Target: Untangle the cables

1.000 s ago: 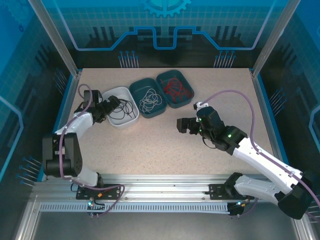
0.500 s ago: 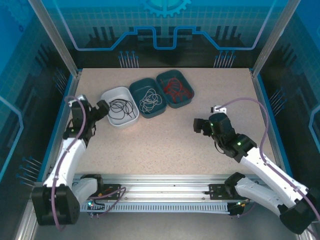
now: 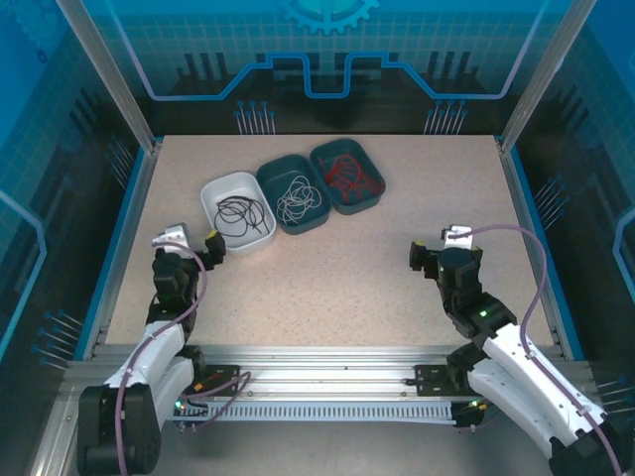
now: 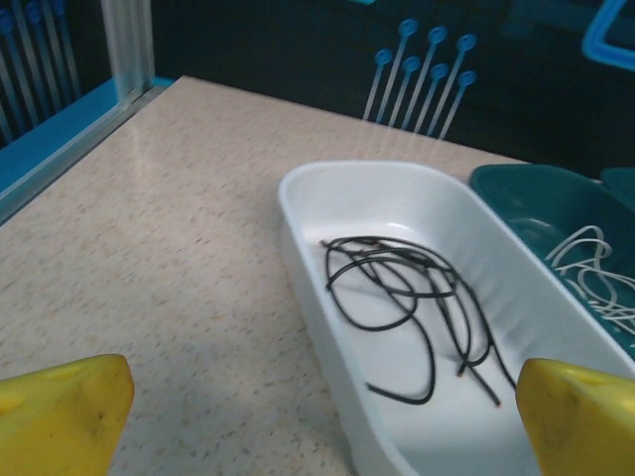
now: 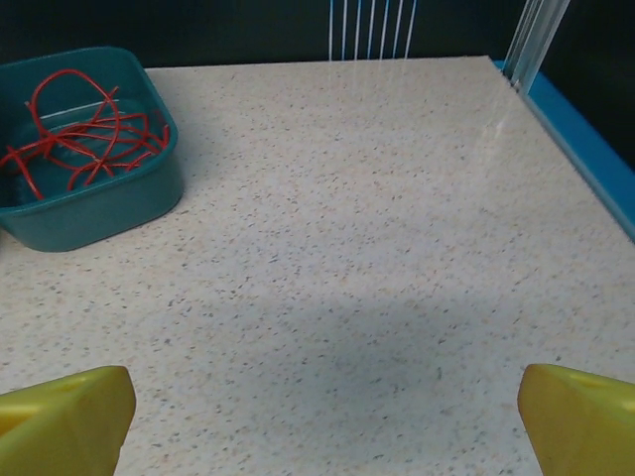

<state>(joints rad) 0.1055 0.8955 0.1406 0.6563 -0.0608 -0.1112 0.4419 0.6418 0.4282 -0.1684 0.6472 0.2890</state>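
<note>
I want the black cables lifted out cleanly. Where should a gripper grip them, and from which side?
Probably the black cables where their loops cross, coming straight down: they lie flat in the white tray, whose walls block any sideways approach.

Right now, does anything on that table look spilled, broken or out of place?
Nothing stands out. The black cables lie in the white tray, the whitish cables in the middle teal tray and the red cables in the right teal tray, each colour kept apart.

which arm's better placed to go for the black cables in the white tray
Left. The left end effector is near the white tray, open and facing the black cables; the right end effector sits far across the table.
</note>
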